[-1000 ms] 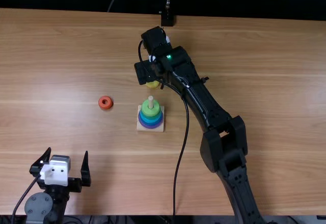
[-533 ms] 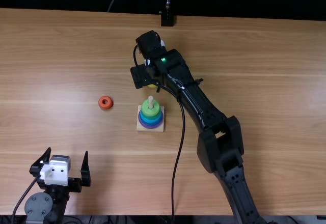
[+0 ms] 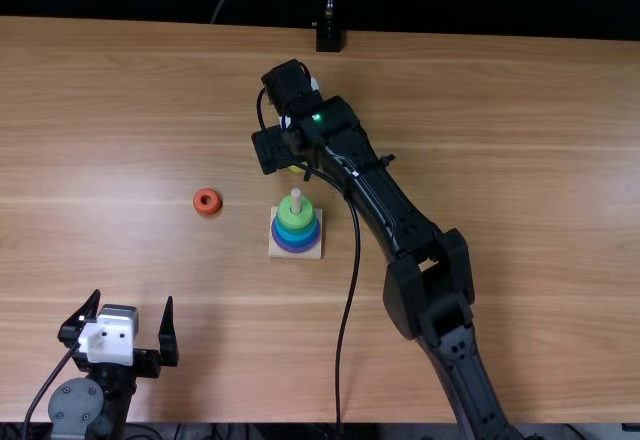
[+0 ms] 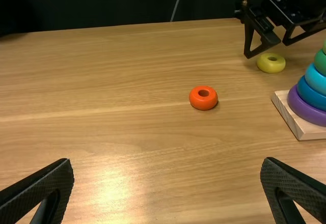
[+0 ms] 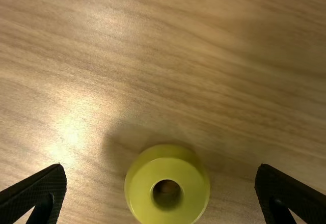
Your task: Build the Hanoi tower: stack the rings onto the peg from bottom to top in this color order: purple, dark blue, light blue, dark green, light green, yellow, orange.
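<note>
Toward the far edge of the table (image 3: 530, 160), beyond the wooden base (image 3: 310, 251), the yellow ring (image 5: 167, 170) is left lying flat and partly covered from above by the right gripper (image 3: 273, 150). Its fingers are spread wide, one to each side of the ring and apart from it; how high the tips are held over the wood cannot quite be told.

On the base, rings are stacked around the peg (image 3: 296, 201): the purple ring (image 4: 302, 106) at the bottom, then the dark blue ring (image 4: 310, 94), the light blue ring (image 4: 317, 80), the dark green ring (image 4: 320, 62) and the light green ring (image 3: 296, 217). The peg's tip is left showing above them.

Between the base and the table's left edge, the orange ring (image 4: 204, 105) is seen lying flat, hole upward. At the table's near left corner, the left gripper (image 3: 133, 298) is held with its fingers well parted — the orange ring is seen well apart from them.
</note>
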Tool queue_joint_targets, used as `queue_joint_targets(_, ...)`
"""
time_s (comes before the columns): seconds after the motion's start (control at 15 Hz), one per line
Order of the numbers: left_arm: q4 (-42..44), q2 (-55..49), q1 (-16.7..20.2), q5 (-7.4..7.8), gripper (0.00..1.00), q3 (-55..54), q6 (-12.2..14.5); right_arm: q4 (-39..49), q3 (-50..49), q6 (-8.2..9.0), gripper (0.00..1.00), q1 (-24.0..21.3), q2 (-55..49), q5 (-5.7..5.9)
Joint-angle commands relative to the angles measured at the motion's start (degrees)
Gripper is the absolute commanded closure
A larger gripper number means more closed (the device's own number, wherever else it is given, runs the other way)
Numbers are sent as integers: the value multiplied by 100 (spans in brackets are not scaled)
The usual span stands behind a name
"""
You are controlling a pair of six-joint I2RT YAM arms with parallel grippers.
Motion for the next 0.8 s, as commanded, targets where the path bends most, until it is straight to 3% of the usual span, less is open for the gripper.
queue_joint_targets(0.0, -490, -67, 43, 91, 0, -578, 49, -6, 132, -33, 0, 66, 199, 34)
queue_joint_targets(0.73, -501, -67, 43, 91, 0, -578, 49, -27, 79, 41, 0, 57, 243, 34)
